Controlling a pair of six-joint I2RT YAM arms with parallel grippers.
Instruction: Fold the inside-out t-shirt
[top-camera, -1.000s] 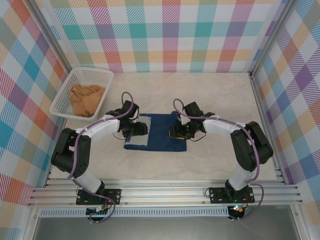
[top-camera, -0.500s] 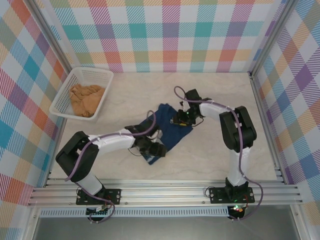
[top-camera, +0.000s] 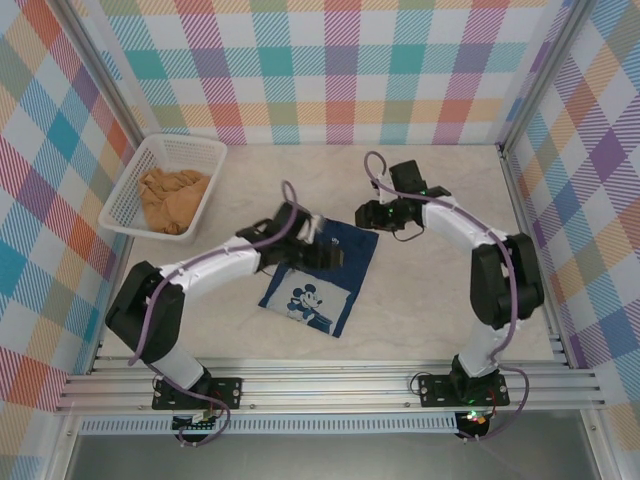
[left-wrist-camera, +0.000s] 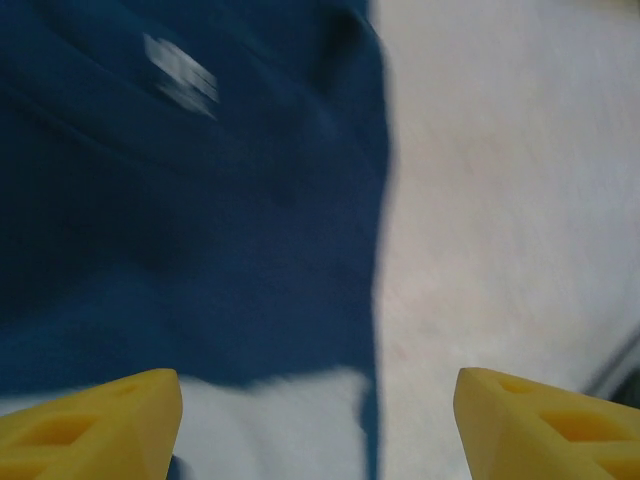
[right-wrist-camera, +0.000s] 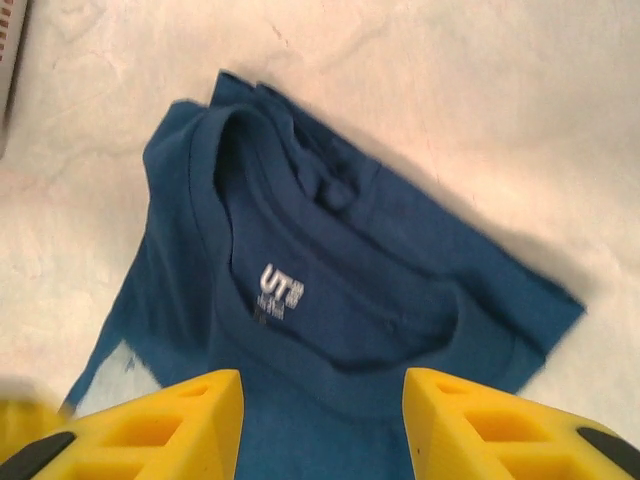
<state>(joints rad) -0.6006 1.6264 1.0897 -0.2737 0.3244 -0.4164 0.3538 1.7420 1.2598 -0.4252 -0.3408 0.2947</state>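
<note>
Top external view: navy t-shirt (top-camera: 350, 275), cartoon print up, lies on the table (top-camera: 450, 300). Above its edge the left gripper (left-wrist-camera: 318, 405) stands jaws apart; above its collar the right gripper (right-wrist-camera: 322, 425) likewise, holding nothing.

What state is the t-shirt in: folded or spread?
Folded: the t-shirt lies flat as a compact panel with no sleeves sticking out.

- Left wrist view: the t-shirt (left-wrist-camera: 180, 220) reaches me motion-blurred, its collar label (left-wrist-camera: 180, 75) a smear, cloth running off the top and left edges.
- Left gripper (left-wrist-camera: 320, 425): fingers (left-wrist-camera: 95, 420) cropped at the bottom edge.
- Right wrist view: right gripper (right-wrist-camera: 322, 425) fingers (right-wrist-camera: 150, 420) mask the t-shirt's lower part; I cannot read the label's fine print.
</note>
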